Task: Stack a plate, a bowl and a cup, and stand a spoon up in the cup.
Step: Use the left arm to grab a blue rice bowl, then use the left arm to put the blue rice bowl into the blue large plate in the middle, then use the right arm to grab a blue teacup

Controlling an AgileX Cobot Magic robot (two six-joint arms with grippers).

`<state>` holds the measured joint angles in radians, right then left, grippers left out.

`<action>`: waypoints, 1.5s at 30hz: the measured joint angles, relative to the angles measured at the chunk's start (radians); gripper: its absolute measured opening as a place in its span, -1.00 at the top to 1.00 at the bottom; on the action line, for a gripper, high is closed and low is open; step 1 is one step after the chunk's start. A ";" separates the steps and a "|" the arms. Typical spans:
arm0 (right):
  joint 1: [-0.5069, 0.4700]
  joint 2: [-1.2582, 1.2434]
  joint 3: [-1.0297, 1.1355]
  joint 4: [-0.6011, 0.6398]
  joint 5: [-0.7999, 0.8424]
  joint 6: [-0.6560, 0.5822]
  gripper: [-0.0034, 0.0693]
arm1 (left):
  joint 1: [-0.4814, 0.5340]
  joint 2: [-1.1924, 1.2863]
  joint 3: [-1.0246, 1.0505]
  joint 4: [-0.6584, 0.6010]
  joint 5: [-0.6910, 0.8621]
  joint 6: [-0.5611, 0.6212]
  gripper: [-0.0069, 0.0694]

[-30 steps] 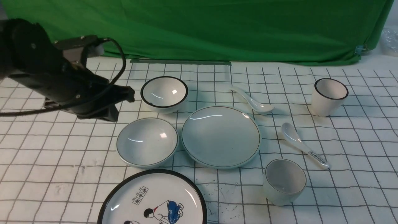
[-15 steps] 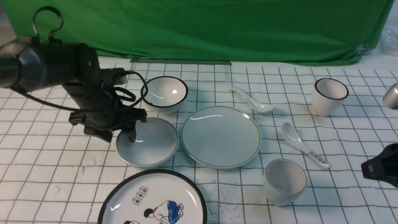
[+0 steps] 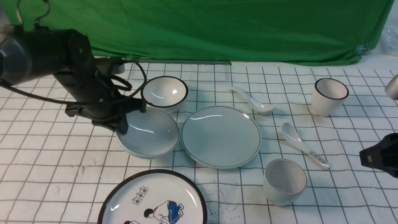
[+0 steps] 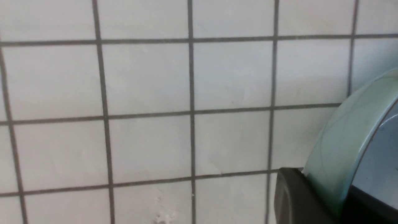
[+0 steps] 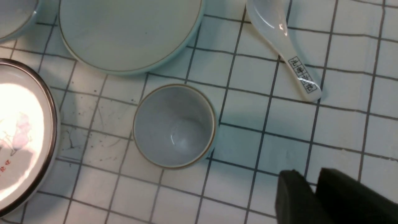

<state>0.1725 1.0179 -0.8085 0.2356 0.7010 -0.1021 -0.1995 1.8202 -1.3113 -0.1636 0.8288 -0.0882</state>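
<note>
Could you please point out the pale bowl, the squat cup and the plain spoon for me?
pale bowl point(image 3: 150, 133): front view, on its inner surface.
squat cup point(image 5: 174, 127): right wrist view, on its inside bottom.
plain spoon point(image 3: 261, 107): front view, on its scoop.

From the front: forward, wide over the checked cloth point(image 3: 46, 161). Left wrist: jammed tight against the bowl point(image 4: 342, 149). Right wrist: down, close on the cup point(image 5: 174, 126), shared with front.

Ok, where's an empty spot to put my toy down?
There is bare cloth at the near left, beside the cartoon plate. There is more between the plain spoon and the black-rimmed cup. The middle is crowded: the bowl, plate and black-rimmed bowl sit close together.
</note>
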 joint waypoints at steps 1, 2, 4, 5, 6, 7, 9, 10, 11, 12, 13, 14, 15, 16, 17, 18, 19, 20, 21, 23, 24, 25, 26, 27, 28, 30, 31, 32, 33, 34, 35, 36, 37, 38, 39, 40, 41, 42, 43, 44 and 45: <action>0.000 0.000 0.000 0.000 -0.003 -0.010 0.50 | -0.004 -0.035 0.000 -0.072 -0.011 0.045 0.73; 0.000 0.001 0.000 0.001 -0.008 -0.016 0.50 | -0.015 -0.057 0.000 -0.130 -0.025 0.079 0.73; 0.000 0.003 0.000 0.001 -0.024 -0.020 0.49 | -0.050 -0.084 -0.001 -0.229 -0.072 0.124 0.73; 0.000 0.007 0.000 0.001 -0.033 -0.021 0.49 | -0.071 -0.085 -0.005 -0.256 -0.096 0.135 0.73; 0.000 0.012 0.000 0.001 -0.040 -0.021 0.48 | -0.097 -0.080 -0.013 -0.278 -0.120 0.140 0.73; 0.000 0.019 0.000 0.001 -0.046 -0.021 0.48 | -0.134 -0.059 -0.026 -0.295 -0.147 0.140 0.73; 0.000 0.037 0.000 0.001 -0.069 -0.022 0.48 | -0.189 0.008 -0.051 -0.301 -0.182 0.141 0.73; 0.000 0.050 -0.001 0.001 -0.085 -0.022 0.47 | -0.212 0.042 -0.062 -0.299 -0.203 0.141 0.73; 0.000 0.066 -0.005 0.001 -0.091 -0.023 0.47 | -0.225 0.077 -0.073 -0.296 -0.212 0.140 0.73; 0.000 0.076 -0.008 0.001 -0.092 -0.023 0.46 | -0.231 0.103 -0.083 -0.295 -0.214 0.138 0.73; 0.000 0.091 -0.016 0.001 -0.087 -0.023 0.46 | -0.237 0.122 -0.092 -0.294 -0.214 0.135 0.73; 0.000 0.107 -0.026 0.001 -0.074 -0.023 0.45 | -0.241 0.143 -0.098 -0.294 -0.214 0.133 0.73; 0.000 0.123 -0.037 0.001 -0.065 -0.024 0.43 | -0.243 0.162 -0.104 -0.294 -0.216 0.128 0.73; 0.000 0.140 -0.050 0.001 -0.052 -0.024 0.41 | -0.244 0.180 -0.110 -0.293 -0.217 0.125 0.73; 0.001 0.160 -0.067 0.001 -0.036 -0.025 0.37 | -0.244 0.192 -0.113 -0.291 -0.224 0.119 0.73; 0.002 0.176 -0.080 0.002 -0.023 -0.025 0.33 | -0.244 0.200 -0.116 -0.291 -0.230 0.114 0.73; 0.007 0.196 -0.096 0.002 -0.011 -0.027 0.26 | -0.244 0.208 -0.118 -0.290 -0.236 0.109 0.73; 0.015 0.214 -0.109 0.001 -0.005 -0.033 0.19 | -0.244 0.212 -0.119 -0.290 -0.244 0.106 0.73; 0.024 0.231 -0.119 0.000 0.000 -0.039 0.11 | -0.244 0.214 -0.119 -0.288 -0.250 0.102 0.73; 0.063 0.267 -0.135 0.000 0.004 -0.053 -0.05 | -0.244 0.223 -0.119 -0.287 -0.258 0.100 0.73; 0.067 0.273 -0.137 0.000 0.004 -0.055 -0.08 | -0.244 0.224 -0.119 -0.287 -0.260 0.100 0.73; 0.082 0.282 -0.138 0.001 0.004 -0.058 -0.12 | -0.244 0.227 -0.119 -0.287 -0.263 0.099 0.73; 0.111 0.309 -0.140 0.001 0.006 -0.067 -0.20 | -0.244 0.230 -0.119 -0.287 -0.272 0.096 0.72; 0.125 0.322 -0.140 0.001 0.006 -0.068 -0.23 | -0.244 0.230 -0.119 -0.285 -0.279 0.095 0.71; 0.128 0.329 -0.140 0.001 0.005 -0.069 -0.25 | -0.244 0.230 -0.119 -0.286 -0.281 0.095 0.71; 0.165 0.377 -0.141 0.001 0.002 -0.071 -0.32 | -0.244 0.230 -0.119 -0.282 -0.301 0.095 0.65; 0.167 0.381 -0.141 0.001 0.002 -0.071 -0.32 | -0.244 0.231 -0.119 -0.282 -0.301 0.094 0.65; 0.175 0.403 -0.141 0.001 -0.007 -0.071 -0.34 | -0.244 0.230 -0.119 -0.282 -0.308 0.088 0.59; 0.180 0.421 -0.141 0.000 -0.016 -0.071 -0.35 | -0.244 0.230 -0.119 -0.282 -0.313 0.088 0.53; 0.180 0.446 -0.141 0.000 -0.025 -0.071 -0.35 | -0.244 0.230 -0.120 -0.282 -0.317 0.088 0.43; 0.180 0.465 -0.142 -0.002 -0.034 -0.071 -0.36 | -0.244 0.230 -0.121 -0.281 -0.317 0.088 0.35; 0.180 0.478 -0.142 -0.003 -0.038 -0.071 -0.36 | -0.244 0.230 -0.121 -0.280 -0.318 0.088 0.27; 0.180 0.492 -0.142 -0.004 -0.042 -0.071 -0.36 | -0.244 0.230 -0.122 -0.279 -0.318 0.088 0.19; 0.180 0.503 -0.142 -0.005 -0.047 -0.071 -0.36 | -0.244 0.230 -0.123 -0.279 -0.318 0.088 0.12; 0.180 0.512 -0.142 -0.005 -0.050 -0.071 -0.36 | -0.244 0.230 -0.124 -0.279 -0.317 0.088 0.06; 0.180 0.531 -0.142 -0.005 -0.061 -0.071 -0.36 | -0.244 0.230 -0.126 -0.279 -0.312 0.088 -0.06; 0.180 0.531 -0.142 -0.005 -0.063 -0.071 -0.36 | -0.244 0.230 -0.126 -0.280 -0.312 0.088 -0.07; 0.180 0.545 -0.142 -0.005 -0.073 -0.071 -0.33 | -0.244 0.229 -0.128 -0.284 -0.296 0.088 -0.14; 0.180 0.546 -0.142 -0.005 -0.076 -0.071 -0.33 | -0.244 0.229 -0.128 -0.286 -0.293 0.088 -0.16; 0.180 0.559 -0.142 -0.007 -0.086 -0.079 -0.18 | -0.244 0.221 -0.135 -0.285 -0.250 0.088 -0.21; 0.180 0.561 -0.142 -0.007 -0.092 -0.086 -0.09 | -0.244 0.216 -0.140 -0.277 -0.231 0.088 -0.21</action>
<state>0.3524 1.5791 -0.9501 0.2290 0.6092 -0.1883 -0.4438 2.0357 -1.4509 -0.4406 0.5979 0.0000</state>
